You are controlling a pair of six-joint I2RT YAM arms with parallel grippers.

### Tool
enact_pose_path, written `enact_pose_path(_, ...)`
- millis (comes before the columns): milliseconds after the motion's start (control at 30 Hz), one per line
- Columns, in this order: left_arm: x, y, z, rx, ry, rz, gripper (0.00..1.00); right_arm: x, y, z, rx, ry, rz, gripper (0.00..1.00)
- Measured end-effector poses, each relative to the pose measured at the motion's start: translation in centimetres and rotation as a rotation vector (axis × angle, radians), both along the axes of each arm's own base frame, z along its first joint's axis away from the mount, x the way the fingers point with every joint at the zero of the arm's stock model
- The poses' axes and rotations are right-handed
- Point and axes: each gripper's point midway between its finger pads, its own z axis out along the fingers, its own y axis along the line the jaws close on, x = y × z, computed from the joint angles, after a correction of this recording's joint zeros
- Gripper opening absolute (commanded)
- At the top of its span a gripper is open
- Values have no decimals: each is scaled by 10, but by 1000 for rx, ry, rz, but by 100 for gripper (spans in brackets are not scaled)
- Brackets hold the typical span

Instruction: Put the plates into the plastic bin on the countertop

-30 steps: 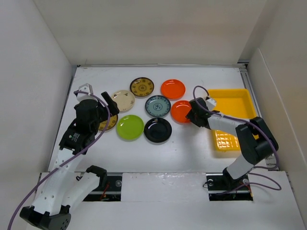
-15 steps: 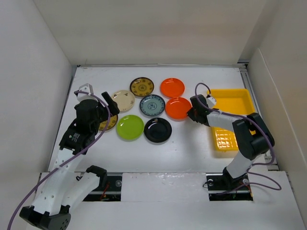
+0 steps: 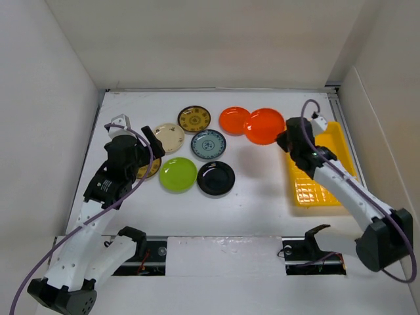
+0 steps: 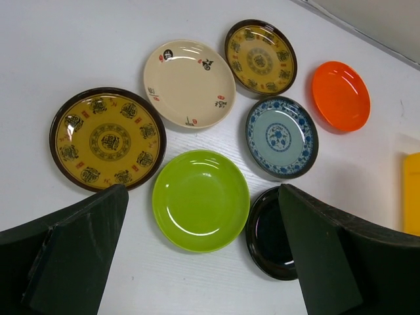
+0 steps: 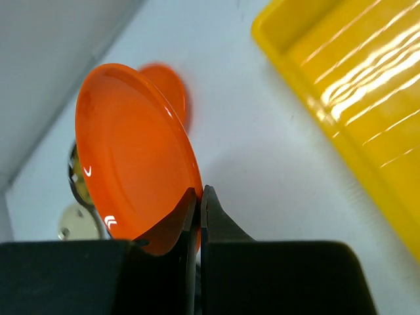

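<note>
1. Where the right claw point(image 5: 199, 197) is pressed together, it pinches the rim of an orange plate point(image 5: 134, 164), held tilted above the counter point(image 3: 262, 190).
2. That plate hangs just left of the yellow plastic bin point(image 3: 315, 190), outside its rim. In the top view it overlaps the second orange plate point(image 3: 234, 119), which lies flat.
3. The left claw point(image 4: 202, 216) is spread wide, gripping nothing, above the near brown-and-yellow plate.
4. Lying flat around the lime green plate are the black plate point(image 4: 269, 236), teal plate point(image 4: 281, 136), cream plate point(image 4: 189, 83), near brown-and-yellow plate point(image 4: 107, 138) and far brown-and-yellow plate point(image 4: 260, 58).
</note>
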Motion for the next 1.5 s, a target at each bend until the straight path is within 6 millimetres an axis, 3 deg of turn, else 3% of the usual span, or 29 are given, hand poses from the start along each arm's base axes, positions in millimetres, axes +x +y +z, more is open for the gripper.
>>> enact_pose_path(100, 0, 0, 0, 0, 0, 0, 100, -2, -51, 37, -8, -80, -129, 0)
enact_pose_path(200, 0, 0, 0, 0, 1, 0, 100, -13, -115, 44, -36, -82, -296, 0)
enact_pose_path(233, 0, 0, -1, 0, 1, 0, 100, -22, -144, 37, -49, -65, -372, 0)
enact_pose_path(367, 1, -1, -1, 0, 5, -2, 100, -46, -194, 7, -68, 11, -496, 0)
enact_pose_path(467, 1, -1, -3, 0, 9, -5, 100, -57, -218, -19, -61, 84, -545, 0)
enact_pose_path(567, 1, -2, -3, -2, 9, -9, 100, -55, -230, -41, -49, 154, -551, 0)
enact_pose_path(733, 1, -3, -3, -4, 11, -15, 100, -44, -229, -75, -28, 244, -491, 2)
enact_pose_path(867, 0, -4, -3, -5, 11, -17, 100, -32, -223, -86, -4, 253, -431, 5)
enact_pose_path(900, 0, -4, -3, -5, 11, -17, 100, -29, -222, -88, 2, 252, -419, 10)
enact_pose_path(933, 0, -4, -3, -6, 11, -17, 100, -26, -221, -92, 9, 258, -408, 22)
enact_pose_path(967, 0, -4, -3, -6, 11, -18, 100, -24, -220, -97, 16, 267, -399, 38)
enact_pose_path(1000, 0, -4, -3, -6, 11, -18, 100, -21, -218, -100, 24, 270, -387, 59)
enact_pose_path(1100, 0, -4, -3, -6, 10, -18, 100, -19, -214, -109, 25, 298, -367, 70)
enact_pose_path(1167, 0, -4, -2, -7, 8, -18, 100, -18, -210, -99, 19, 268, -357, 80)
enact_pose_path(1233, 0, -4, -2, -6, 8, -18, 100, -15, -202, -73, 3, 191, -337, 82)
enact_pose_path(1267, 0, -4, -3, -6, 9, -18, 100, -14, -196, -54, -9, 137, -323, 100)
enact_pose_path(1300, 0, -4, -3, -6, 10, -18, 100, -13, -188, -35, -18, 78, -307, 100)
enact_pose_path(1400, 1, -4, -4, -4, 15, -18, 100, -5, -145, 19, -56, -70, -186, 100)
enact_pose_path(1500, 2, -4, -7, -1, 24, -18, 100, 24, -83, 62, -86, -163, 44, 100)
